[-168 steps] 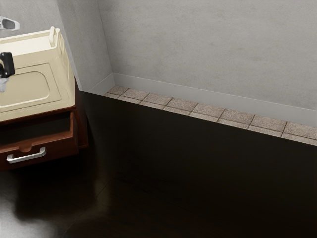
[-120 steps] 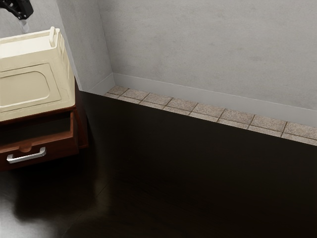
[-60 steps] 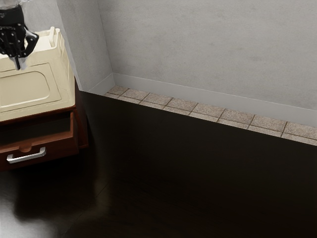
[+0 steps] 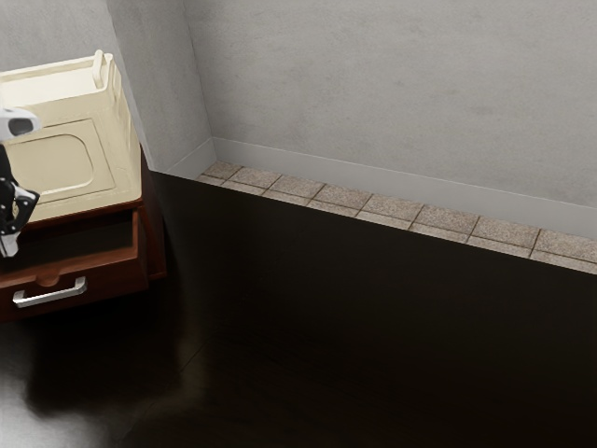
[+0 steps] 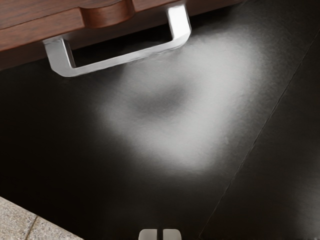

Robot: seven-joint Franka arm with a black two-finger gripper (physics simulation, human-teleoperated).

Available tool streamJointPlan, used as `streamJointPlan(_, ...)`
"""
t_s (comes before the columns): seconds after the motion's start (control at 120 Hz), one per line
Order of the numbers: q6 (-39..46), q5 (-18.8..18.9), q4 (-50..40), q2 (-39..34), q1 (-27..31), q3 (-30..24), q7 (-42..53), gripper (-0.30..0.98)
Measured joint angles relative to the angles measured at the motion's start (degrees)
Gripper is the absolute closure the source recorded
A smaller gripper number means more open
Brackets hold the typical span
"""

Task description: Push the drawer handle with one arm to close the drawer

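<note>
**One gripper (image 4: 8,245) with jaws together, one drawer (image 4: 117,265) open**

I operate one gripper, and its two jaws are pressed together, with only a thin dark line between the two fingertips (image 5: 148,234). They are pinching nothing. In the exterior view, the gripper is at the left edge, in front of the drawer's opening; how deep it is there, I cannot tell.

The one handle (image 4: 50,293) is a silver bar with two bends, fixed on the front of the single drawer. In the wrist view, it is apart from the fingertips, and the dark surface (image 4: 354,327) with one bright reflection lies between them. The drawer is pulled out, so its dark inside is visible, and its front has one rounded notch above the handle.

Around it, I count one reddish-brown cabinet (image 4: 155,238) and one cream box (image 4: 121,149) standing on top, with one raised grip at its corner. The white arm (image 4: 17,123) hides one part of the box from my sight. Farther away, there are speckled floor tiles (image 4: 345,196) and grey walls (image 4: 392,84) with a pale skirting board (image 4: 392,179).
</note>
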Motion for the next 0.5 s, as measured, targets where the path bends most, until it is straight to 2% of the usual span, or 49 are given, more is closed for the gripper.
streamJointPlan(0.183,3.1,-2.6,-9.3,-1.2,1.5,0.1,-4.6,0.78)
streamJointPlan(0.383,8.4,-5.4,-14.4,-1.0,3.1,1.6,-9.8,0.79)
streamJointPlan(0.5,11.5,-5.6,-16.5,-0.2,6.1,2.3,-12.3,0.79)
